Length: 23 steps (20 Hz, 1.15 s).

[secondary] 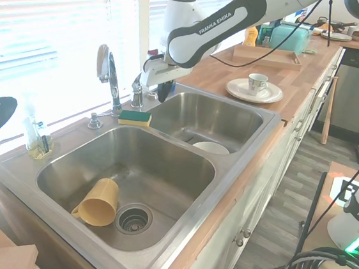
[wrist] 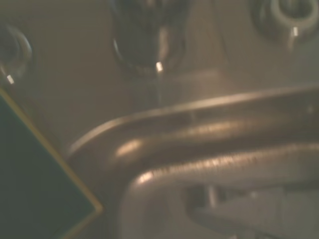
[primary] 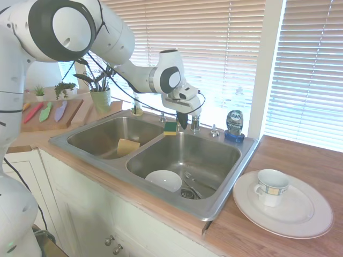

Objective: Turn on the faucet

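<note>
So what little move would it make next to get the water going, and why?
Probably ease the tool sideways against the faucet's lever handle. The tool hangs just beside that short chrome handle, behind the sink's divider, near the sponge. No water shows at the spout, so the handle likely remains unturned.

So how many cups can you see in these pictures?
2: a yellow cup lying on its side in one sink basin, and a white cup standing on the plate on the counter.
</note>
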Available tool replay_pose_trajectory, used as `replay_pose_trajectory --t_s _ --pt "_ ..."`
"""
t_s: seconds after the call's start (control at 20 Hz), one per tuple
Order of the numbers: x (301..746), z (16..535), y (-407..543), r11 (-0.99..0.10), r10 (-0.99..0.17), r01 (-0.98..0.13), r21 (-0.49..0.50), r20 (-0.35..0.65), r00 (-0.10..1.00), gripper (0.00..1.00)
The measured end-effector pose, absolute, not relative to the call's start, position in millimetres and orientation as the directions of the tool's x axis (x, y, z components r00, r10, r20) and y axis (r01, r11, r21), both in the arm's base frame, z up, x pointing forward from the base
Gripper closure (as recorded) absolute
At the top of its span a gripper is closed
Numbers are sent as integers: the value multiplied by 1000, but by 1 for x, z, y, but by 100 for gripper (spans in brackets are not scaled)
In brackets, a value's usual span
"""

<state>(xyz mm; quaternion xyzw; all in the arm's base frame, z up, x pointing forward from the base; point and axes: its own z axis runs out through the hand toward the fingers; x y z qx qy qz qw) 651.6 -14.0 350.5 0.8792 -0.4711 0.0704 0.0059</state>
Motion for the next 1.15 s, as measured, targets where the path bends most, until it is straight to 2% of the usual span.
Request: replay_pose_trajectory --t_s 0.25,0.7,0.75,0.9,1.0,1.15 --pt "618 352 -19 -576 -815 -817 28 68 576 100" --pt "478 396 -8 -605 -795 -796 28 29 606 100" --pt "462 397 -7 -605 -795 -795 24 29 606 0" --pt "422 396 1 -609 -793 -793 6 29 609 0" --pt "428 404 11 -613 -790 -790 -30 40 612 0" --pt "444 402 23 -620 -785 -784 -26 33 619 0"
